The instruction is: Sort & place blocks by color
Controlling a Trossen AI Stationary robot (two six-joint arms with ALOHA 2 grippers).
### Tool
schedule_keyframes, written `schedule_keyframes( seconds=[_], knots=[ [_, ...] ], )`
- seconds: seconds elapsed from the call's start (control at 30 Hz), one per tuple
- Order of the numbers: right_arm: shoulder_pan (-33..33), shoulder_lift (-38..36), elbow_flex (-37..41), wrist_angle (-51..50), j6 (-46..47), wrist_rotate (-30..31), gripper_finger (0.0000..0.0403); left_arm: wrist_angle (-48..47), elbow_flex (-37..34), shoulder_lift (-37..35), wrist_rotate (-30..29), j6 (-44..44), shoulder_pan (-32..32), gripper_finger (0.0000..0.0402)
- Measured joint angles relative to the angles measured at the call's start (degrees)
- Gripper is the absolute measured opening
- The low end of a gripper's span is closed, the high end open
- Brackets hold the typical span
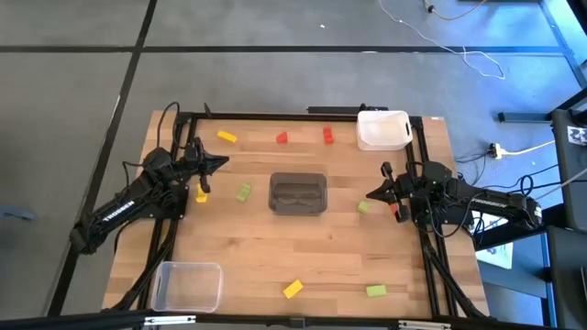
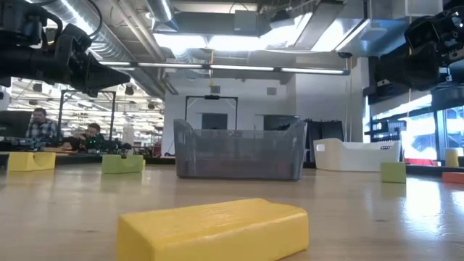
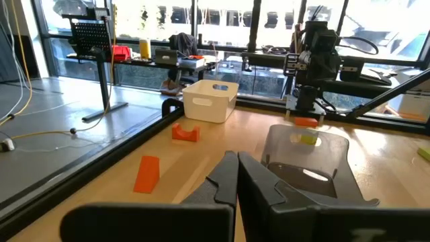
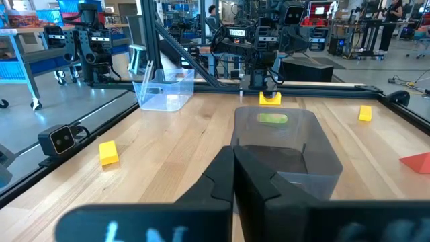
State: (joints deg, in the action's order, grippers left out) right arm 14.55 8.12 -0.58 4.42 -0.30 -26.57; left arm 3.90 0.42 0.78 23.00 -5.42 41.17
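1. The wooden table (image 1: 312, 247) has three bins on it. A grey bin (image 1: 298, 193) sits in the middle. A white bin (image 1: 382, 129) sits at the far right corner. A clear bin (image 1: 186, 286) sits at the near left corner.
2. The left gripper (image 1: 223, 162) hangs over the left side of the table. Its fingers are clenched tight and hold nothing.
3. The right gripper (image 1: 371, 194) hangs over the right side of the table. Its fingers are pressed together too, and it holds nothing.
4. Both grippers point in toward the grey bin, one from each side.
5. All the blocks lie loose on the table. None is in a bin.
6. A yellow block (image 1: 227, 137) lies at the far left.
7. Two red blocks lie along the far edge, one (image 1: 282, 138) a bit left of the other (image 1: 327, 136), which is just left of the white bin.
8. Another yellow block (image 1: 202, 194) lies under the left arm. A green block (image 1: 243, 192) lies just left of the grey bin.
9. A green block (image 1: 364, 207) lies near the right gripper, right of the grey bin.
10. A yellow block (image 1: 293, 289) and a green block (image 1: 375, 291) lie near the front edge.
11. Far behind the table, people (image 2: 43, 129) sit in the room.
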Motion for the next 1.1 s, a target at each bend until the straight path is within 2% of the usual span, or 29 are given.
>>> schedule_keyframes(
  seconds=[0.7,0.77,0.87,1.0,1.1],
  knots=[
    [0.0,0.0,0.0,0.0,0.9,0.0,0.0005,0.4,0.0,0.0,0.0,-0.7,0.0,0.0000],
    [0.0,0.0,0.0,0.0,1.5,0.0,0.0005,1.1,0.1,0.0,-2.3,-3.0,0.0,0.0000],
    [0.0,0.0,0.0,0.0,1.4,0.0,0.0005,-3.9,3.2,0.0,-5.1,-8.6,0.1,0.0000],
    [0.0,0.0,0.0,0.0,1.4,0.0,0.0005,-16.0,10.6,1.5,-3.4,-8.1,0.0,0.0000],
    [0.0,0.0,0.0,0.0,1.4,0.0,0.0005,-23.9,18.8,4.5,-4.5,-6.3,0.0,0.0000]
  ],
)
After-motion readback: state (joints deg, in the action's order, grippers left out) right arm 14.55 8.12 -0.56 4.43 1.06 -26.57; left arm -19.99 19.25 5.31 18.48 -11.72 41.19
